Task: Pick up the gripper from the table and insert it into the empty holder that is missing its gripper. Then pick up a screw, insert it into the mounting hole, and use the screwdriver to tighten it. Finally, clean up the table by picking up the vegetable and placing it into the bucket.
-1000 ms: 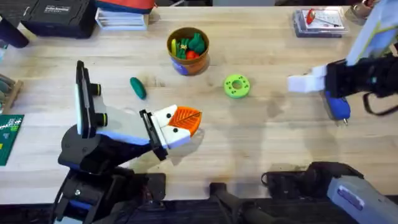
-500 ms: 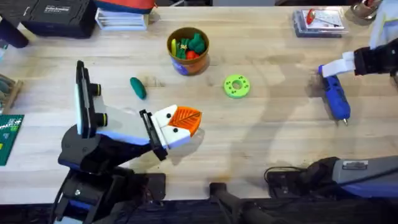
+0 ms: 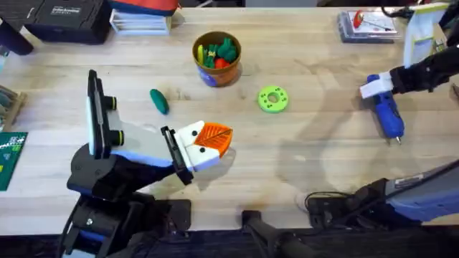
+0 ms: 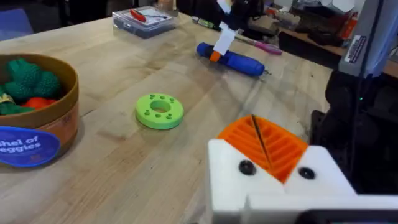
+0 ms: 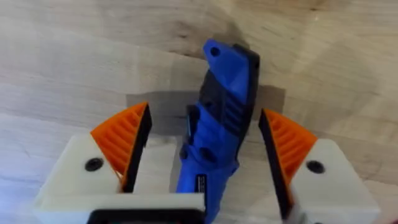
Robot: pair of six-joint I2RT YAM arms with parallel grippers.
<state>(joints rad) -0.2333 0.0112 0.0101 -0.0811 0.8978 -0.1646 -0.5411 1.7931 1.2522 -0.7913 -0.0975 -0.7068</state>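
The blue screwdriver [image 3: 389, 118] lies on the table at the right. My right gripper [image 3: 374, 87] hangs over its far end, open, with an orange pad on each side of the blue body [image 5: 221, 106] and not touching it. My left gripper [image 3: 208, 141] rests low near the table's middle, shut, with nothing held. Each of its white holder blocks [image 4: 273, 180] carries an orange ribbed gripper tip [image 4: 264, 143], and the two tips press together. The dark-green vegetable [image 3: 158, 100] lies on the wood left of centre. The bucket [image 3: 215, 74] stands behind it, with toy foods inside.
A green ring-shaped disc [image 3: 272, 99] lies between the bucket and the screwdriver. A clear box [image 3: 367, 25] with red contents sits at the back right. Black cases and books line the back left edge. A green card [image 3: 10, 154] lies at the left edge.
My right gripper moved a little to the right, then settled over the screwdriver's far end. The left arm and the other objects have not moved.
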